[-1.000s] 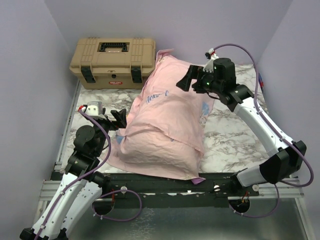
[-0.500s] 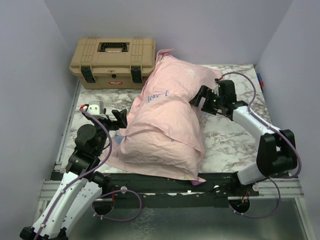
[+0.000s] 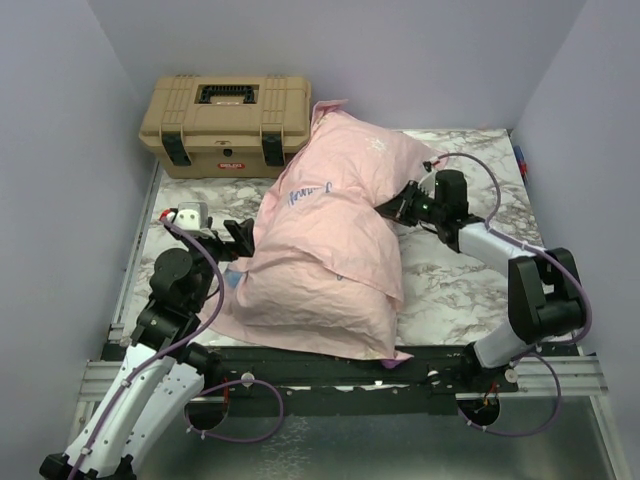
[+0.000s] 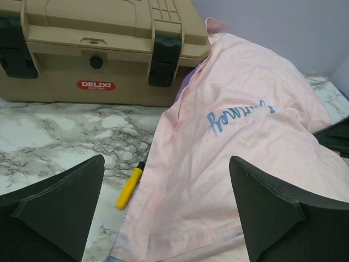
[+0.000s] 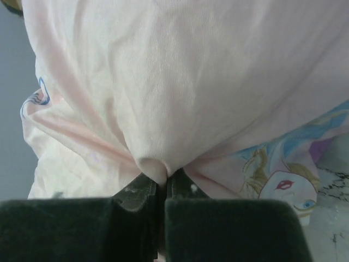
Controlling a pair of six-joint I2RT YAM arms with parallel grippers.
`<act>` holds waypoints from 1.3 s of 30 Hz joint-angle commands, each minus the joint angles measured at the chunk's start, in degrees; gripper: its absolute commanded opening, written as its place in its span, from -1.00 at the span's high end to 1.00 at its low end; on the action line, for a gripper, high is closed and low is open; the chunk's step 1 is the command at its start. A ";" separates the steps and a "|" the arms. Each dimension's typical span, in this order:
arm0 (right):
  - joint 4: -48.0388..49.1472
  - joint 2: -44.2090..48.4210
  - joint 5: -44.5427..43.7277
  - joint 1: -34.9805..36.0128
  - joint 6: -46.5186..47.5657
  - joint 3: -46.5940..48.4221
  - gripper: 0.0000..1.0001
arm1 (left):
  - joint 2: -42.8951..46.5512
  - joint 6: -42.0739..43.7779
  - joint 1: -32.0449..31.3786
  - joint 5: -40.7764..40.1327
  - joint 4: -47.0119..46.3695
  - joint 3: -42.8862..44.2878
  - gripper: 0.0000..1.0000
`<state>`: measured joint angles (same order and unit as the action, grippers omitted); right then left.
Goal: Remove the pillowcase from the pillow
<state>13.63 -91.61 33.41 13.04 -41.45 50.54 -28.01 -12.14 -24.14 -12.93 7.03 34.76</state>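
Observation:
The pillowcase [image 3: 330, 240] lies pale pink side out, bulging over the pillow, which is hidden inside it. My right gripper [image 3: 385, 208] presses low against the bundle's right flank. In the right wrist view it [image 5: 163, 183] is shut on a small pinched fold of the pillowcase [image 5: 163, 82], with the princess print [image 5: 283, 183] showing just to the right. My left gripper [image 3: 238, 235] hovers at the bundle's left edge. In the left wrist view it [image 4: 166, 161] stands wide open, with the pillowcase [image 4: 240, 125] lying below and beyond its fingers, untouched.
A tan toolbox [image 3: 225, 125] stands at the back left, touching the bundle's far corner. A yellow marker [image 4: 130, 188] lies on the marble table [image 3: 460, 270] beside the fabric's left edge. Purple walls close in on three sides.
My right arm came down from above the bundle to its right flank, and its gripper went from open to shut on a fold of fabric. The left arm stayed still.

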 commanded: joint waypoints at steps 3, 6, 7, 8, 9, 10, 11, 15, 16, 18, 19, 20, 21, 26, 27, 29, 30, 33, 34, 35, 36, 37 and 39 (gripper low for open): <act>-2.28 17.24 -27.76 0.48 -1.41 -7.20 1.00 | -2.34 -0.07 -0.30 2.39 0.85 0.13 -0.94; -4.79 26.57 -41.67 0.47 -3.33 -13.28 0.99 | -3.10 -0.31 -0.50 2.89 0.81 0.02 -0.94; -6.49 28.79 -45.19 0.47 -4.29 -14.43 0.99 | -3.29 -0.34 -0.53 2.97 0.87 0.04 -0.93; -8.46 30.76 -48.24 0.47 -5.18 -15.53 0.99 | -3.59 -0.28 -0.56 3.04 0.82 0.00 -0.93; -9.89 32.32 -50.48 0.45 -6.02 -16.68 0.99 | -3.79 -0.27 -0.56 3.08 0.84 0.04 -0.94; -11.36 33.46 -52.34 0.43 -7.26 -18.11 0.99 | -3.87 -0.27 -0.57 3.13 0.83 0.04 -0.93; -12.17 34.31 -53.35 0.46 -8.40 -19.45 0.99 | -4.01 -0.27 -0.56 3.07 0.83 0.11 -0.93; -11.24 34.58 -48.07 0.48 -8.22 -23.59 0.99 | -4.45 -0.11 -0.55 2.67 0.91 0.13 -0.93; -10.91 34.08 -45.47 0.50 -7.45 -23.80 0.99 | -4.58 -0.08 -0.58 2.60 0.96 0.13 -0.94; -11.81 33.27 -41.23 0.52 -5.02 -22.91 0.90 | -4.91 -0.04 -0.54 2.60 1.00 -0.02 -0.93; -13.16 33.19 -39.95 0.53 -4.13 -22.01 0.80 | -5.14 -0.03 -0.52 2.56 0.99 0.11 -0.93; -15.77 33.49 -38.93 0.53 -2.86 -20.85 0.65 | -5.40 -0.07 -0.56 2.56 1.04 0.13 -0.93; -18.00 34.24 -38.37 0.57 -1.72 -19.65 0.47 | -5.70 0.00 -0.54 2.65 1.03 0.13 -0.93; -29.43 39.48 -37.53 0.66 5.94 -12.62 -0.27 | -6.70 -0.07 -0.49 2.80 1.18 0.21 -0.93; -31.62 39.83 -36.99 0.61 7.94 -10.99 -0.36 | -6.89 -0.08 -0.48 2.86 1.23 0.22 -0.93; -35.62 39.79 -34.99 0.75 11.63 -7.97 -0.50 | -7.13 -0.03 -0.48 3.07 1.18 0.30 -0.93; -37.30 39.70 -33.96 0.99 13.24 -6.56 -0.54 | -7.30 -0.04 -0.47 3.16 1.21 0.35 -0.93; -40.81 40.65 -30.47 3.06 17.01 -3.96 -0.63 | -7.55 -0.04 -0.47 3.35 1.25 0.38 -0.93; -41.44 41.29 -30.03 4.52 17.82 -3.50 -0.64 | -7.61 -0.06 -0.47 3.35 1.31 0.35 -0.93; -42.05 41.72 -29.29 5.28 18.68 -2.97 -0.64 | -7.61 -0.05 -0.47 3.35 1.28 0.39 -0.93; -42.69 41.95 -28.25 6.41 19.43 -2.40 -0.65 | -7.71 -0.03 -0.53 3.27 1.31 0.39 -0.93; -43.24 42.11 -26.69 7.12 20.31 -1.78 -0.74 | -7.83 -0.06 -0.52 3.26 1.32 0.39 -0.93; -44.14 41.91 -22.99 8.39 21.82 -0.52 -0.98 | -8.06 -0.03 -0.47 3.39 1.34 0.46 -0.93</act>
<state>-24.43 -50.28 2.50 19.07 -25.58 47.13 -35.73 -12.19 -24.47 -10.90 7.88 34.76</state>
